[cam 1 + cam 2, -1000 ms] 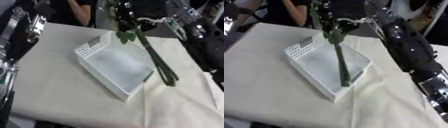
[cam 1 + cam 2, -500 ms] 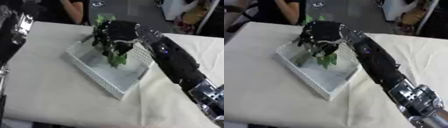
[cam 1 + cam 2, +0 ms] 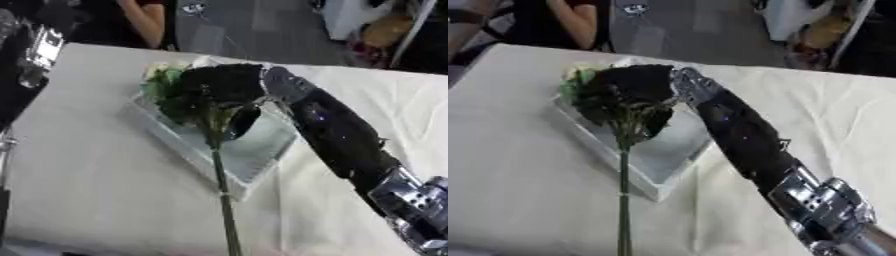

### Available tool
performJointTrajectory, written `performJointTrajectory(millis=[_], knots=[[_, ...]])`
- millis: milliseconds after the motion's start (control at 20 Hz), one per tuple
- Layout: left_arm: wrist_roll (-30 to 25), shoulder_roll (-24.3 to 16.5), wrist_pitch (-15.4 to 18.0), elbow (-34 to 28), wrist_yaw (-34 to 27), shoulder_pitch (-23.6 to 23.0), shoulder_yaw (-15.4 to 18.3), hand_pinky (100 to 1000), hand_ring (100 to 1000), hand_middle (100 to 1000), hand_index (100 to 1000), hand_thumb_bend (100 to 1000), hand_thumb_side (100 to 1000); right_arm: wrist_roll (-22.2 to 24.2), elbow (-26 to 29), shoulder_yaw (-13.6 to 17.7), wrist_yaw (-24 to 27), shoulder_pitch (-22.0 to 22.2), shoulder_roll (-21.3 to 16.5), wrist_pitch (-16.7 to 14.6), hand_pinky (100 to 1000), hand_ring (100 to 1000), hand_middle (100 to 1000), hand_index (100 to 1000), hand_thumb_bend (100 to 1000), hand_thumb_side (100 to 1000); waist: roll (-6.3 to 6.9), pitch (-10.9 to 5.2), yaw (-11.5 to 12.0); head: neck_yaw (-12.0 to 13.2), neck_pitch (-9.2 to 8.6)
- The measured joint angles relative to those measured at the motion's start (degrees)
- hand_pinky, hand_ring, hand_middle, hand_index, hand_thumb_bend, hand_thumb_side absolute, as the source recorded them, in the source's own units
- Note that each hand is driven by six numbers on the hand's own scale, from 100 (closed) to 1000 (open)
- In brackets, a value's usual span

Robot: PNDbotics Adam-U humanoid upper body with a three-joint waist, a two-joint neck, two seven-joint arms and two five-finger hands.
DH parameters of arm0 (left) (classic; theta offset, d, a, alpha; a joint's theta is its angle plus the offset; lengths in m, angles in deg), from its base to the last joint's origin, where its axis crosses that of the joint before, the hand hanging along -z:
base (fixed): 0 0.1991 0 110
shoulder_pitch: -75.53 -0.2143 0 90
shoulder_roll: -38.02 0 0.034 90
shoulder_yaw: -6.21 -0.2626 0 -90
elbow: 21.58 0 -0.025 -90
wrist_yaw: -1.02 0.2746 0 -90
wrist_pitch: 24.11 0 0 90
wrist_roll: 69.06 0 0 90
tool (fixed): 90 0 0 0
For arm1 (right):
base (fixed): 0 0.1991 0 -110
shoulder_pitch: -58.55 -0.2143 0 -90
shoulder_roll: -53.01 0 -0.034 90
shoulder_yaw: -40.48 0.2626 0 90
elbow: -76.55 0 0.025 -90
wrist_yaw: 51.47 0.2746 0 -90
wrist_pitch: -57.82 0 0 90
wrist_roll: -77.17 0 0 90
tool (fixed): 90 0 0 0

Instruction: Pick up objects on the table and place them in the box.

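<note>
We see the robot's right hand (image 3: pixel 223 87) reaching in from the lower right of the frame to the upper middle, above a white box (image 3: pixel 258 155) on a cream tablecloth (image 3: pixel 87 175). Its fingers look opened over the leafy top of a long-stemmed artificial flower (image 3: pixel 623 150). We judge the hand is letting go near the head so the bloom can rest in the box. The flower's long axis runs almost straight up and down the frame: green leaves and pale bloom at the top over the box, stem crossing the box's near rim and trailing to the bottom edge. The left hand is partly visible at the upper left.
</note>
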Motion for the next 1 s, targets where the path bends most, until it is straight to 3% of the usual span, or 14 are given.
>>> performJointTrajectory(millis=[350,550,650,800,1000], knots=[[0.00,0.00,0.00,0.00,0.00,0.00,0.00,780,995,1000,1000,100,845,0.69,1.09,-0.66,1.39,-0.01,-1.14,-0.05,1000,1000,1000,999,460,595,-0.01,-0.12,0.00,0.00,0.00],[0.01,-0.03,0.00,0.00,0.01,-0.06,0.04,780,994,1000,1000,100,845,0.61,3.85,-2.17,3.10,-0.70,-4.03,-0.10,1000,1000,1000,997,451,543,-0.29,-0.54,-0.17,0.45,0.00],[0.06,-0.08,-0.01,0.00,0.05,-0.16,0.08,780,993,1000,1000,100,844,0.17,6.88,-3.81,5.57,-1.96,-7.21,-0.09,1000,1000,1000,1000,448,544,-0.64,-0.99,-0.53,1.35,0.00],[0.38,-0.25,-0.15,0.00,0.32,-0.87,0.30,780,993,1000,1000,100,844,0.87,13.49,-7.97,11.70,-2.68,-15.03,-0.08,1000,1000,1000,1000,449,660,-1.45,-1.65,-1.56,3.45,0.00],[0.90,-1.48,-0.36,0.00,0.84,-1.82,0.81,780,993,1000,1000,100,845,7.04,23.83,-12.84,20.81,-2.36,-26.66,-0.07,1000,1000,1000,1000,450,693,-2.36,-2.49,-2.64,6.28,0.00]])
